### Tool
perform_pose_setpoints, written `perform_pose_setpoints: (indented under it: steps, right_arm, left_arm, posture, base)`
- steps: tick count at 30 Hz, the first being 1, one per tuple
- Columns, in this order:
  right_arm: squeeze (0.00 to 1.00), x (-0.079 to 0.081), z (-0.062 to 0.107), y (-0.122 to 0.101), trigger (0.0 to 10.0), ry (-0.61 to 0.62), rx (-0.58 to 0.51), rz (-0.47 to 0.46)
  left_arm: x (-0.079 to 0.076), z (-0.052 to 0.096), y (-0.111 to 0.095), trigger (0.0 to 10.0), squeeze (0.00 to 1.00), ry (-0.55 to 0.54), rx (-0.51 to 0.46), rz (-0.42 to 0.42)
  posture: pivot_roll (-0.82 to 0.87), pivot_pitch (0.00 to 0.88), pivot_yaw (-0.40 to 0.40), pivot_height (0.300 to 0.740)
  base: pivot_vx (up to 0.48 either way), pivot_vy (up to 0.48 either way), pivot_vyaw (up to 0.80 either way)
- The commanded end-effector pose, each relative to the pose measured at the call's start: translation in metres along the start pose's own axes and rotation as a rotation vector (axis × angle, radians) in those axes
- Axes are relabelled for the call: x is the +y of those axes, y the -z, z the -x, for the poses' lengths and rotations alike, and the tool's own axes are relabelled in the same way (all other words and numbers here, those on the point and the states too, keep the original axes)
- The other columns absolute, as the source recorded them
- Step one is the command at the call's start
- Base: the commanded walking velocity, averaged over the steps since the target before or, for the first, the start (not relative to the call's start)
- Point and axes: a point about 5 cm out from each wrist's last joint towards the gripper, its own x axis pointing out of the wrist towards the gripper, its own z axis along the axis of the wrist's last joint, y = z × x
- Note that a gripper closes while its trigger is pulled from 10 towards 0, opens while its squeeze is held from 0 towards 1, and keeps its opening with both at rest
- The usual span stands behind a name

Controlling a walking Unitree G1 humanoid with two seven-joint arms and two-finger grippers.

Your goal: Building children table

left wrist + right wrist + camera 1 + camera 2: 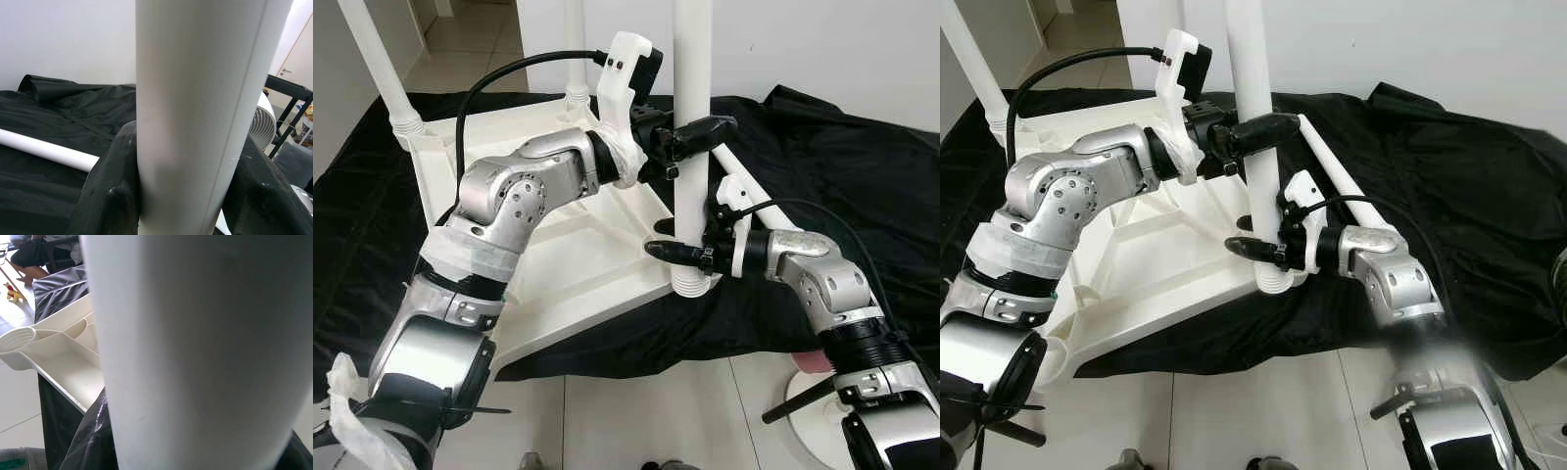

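A white children's table (578, 279) lies upside down on a black cloth (822, 166). At its near right corner a white leg (692, 59) stands upright, its ribbed foot over the corner socket (690, 284). My left gripper (710, 132) is shut on this leg higher up. My right gripper (683, 240) is shut on it just above the socket. Both wrist views look closely at the leg (195, 117) (205, 352), with black fingers (110, 196) on either side. Two more legs (382, 69) (576, 49) stand at the far corners. Beside the table a loose leg (1332, 176) lies on the cloth.
The cloth covers a work table above a white tiled floor (636, 421) next to a white wall (842, 49). A fan base (813, 401) stands near my right arm; a fan (261, 122) and a black rack (288, 98) lie beyond. A seated person (44, 249) and a yellow toy (12, 293) are farther off.
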Motion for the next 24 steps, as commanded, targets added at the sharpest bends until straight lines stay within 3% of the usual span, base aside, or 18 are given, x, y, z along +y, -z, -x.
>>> perform_pose_setpoints:
  steps: [1,2,3,4,6,7,9,10,15,17,22,24]
  right_arm:
    - [0.0,0.0,0.003,-0.001,10.0,0.01,-0.012,0.004]
    - [0.0,0.0,0.003,-0.002,10.0,0.014,-0.018,0.006]
    - [0.0,0.0,0.003,-0.002,10.0,0.014,-0.018,0.006]
    - [1.0,-0.002,0.003,-0.003,10.0,0.036,-0.038,0.002]
    - [1.0,-0.004,0.003,-0.005,10.0,0.059,-0.059,0.001]
    - [1.0,-0.006,0.003,-0.008,10.0,0.094,-0.085,0.006]
    - [1.0,-0.006,0.003,-0.008,10.0,0.094,-0.085,0.006]
    - [0.0,-0.014,0.005,-0.013,10.0,0.192,-0.134,0.005]
    - [0.0,-0.017,0.006,-0.016,10.0,0.24,-0.158,0.001]
    - [0.0,-0.019,0.006,-0.021,10.0,0.342,-0.2,0.0]
    - [0.0,-0.02,0.005,-0.022,10.0,0.382,-0.21,0.0]
    - [0.0,-0.016,-0.003,-0.025,10.0,0.468,-0.225,0.012]
  left_arm:
    - [-0.021,-0.004,-0.006,0.0,0.0,0.331,-0.007,-0.019]
    - [-0.019,-0.006,-0.006,9.1,0.0,0.312,0.006,-0.024]
    - [-0.019,-0.006,-0.006,9.1,0.0,0.312,0.006,-0.024]
    - [-0.017,-0.008,-0.008,10.0,0.0,0.276,0.012,-0.023]
    - [-0.015,-0.01,-0.01,10.0,0.0,0.239,0.012,-0.008]
    - [-0.009,-0.013,-0.014,10.0,0.0,0.153,0.011,-0.029]
    - [-0.009,-0.013,-0.014,10.0,0.0,0.153,0.011,-0.029]
    - [0.004,-0.02,-0.023,10.0,0.0,0.001,-0.009,-0.015]
    - [0.008,-0.021,-0.027,10.0,0.0,-0.061,-0.018,-0.017]
    - [0.012,-0.024,-0.033,10.0,0.0,-0.136,-0.045,0.002]
    - [0.013,-0.024,-0.035,10.0,0.0,-0.162,-0.051,0.008]
    - [0.017,-0.025,-0.037,10.0,0.0,-0.233,-0.061,-0.011]
  posture:
    - [-0.05,0.037,-0.021,0.74]
    - [-0.05,0.035,-0.019,0.74]
    - [-0.05,0.035,-0.019,0.74]
    - [-0.05,0.034,-0.017,0.74]
    - [-0.05,0.033,-0.016,0.74]
    - [-0.05,0.03,-0.014,0.74]
    - [-0.05,0.03,-0.014,0.74]
    - [-0.05,0.029,-0.014,0.74]
    - [-0.05,0.028,-0.014,0.74]
    - [-0.05,0.028,-0.015,0.74]
    - [-0.05,0.03,-0.016,0.74]
    - [-0.05,0.032,-0.016,0.74]
  base:
    - [0.0,0.0,0.0]
    - [0.0,0.0,0.0]
    - [0.0,0.0,0.0]
    - [0.0,0.0,0.0]
    - [0.0,0.0,0.0]
    - [0.0,0.0,0.0]
    - [0.0,0.0,0.0]
    - [0.0,0.0,0.0]
    - [0.0,0.0,0.0]
    - [0.0,0.0,0.0]
    - [0.0,0.0,0.0]
    - [0.0,0.0,0.0]
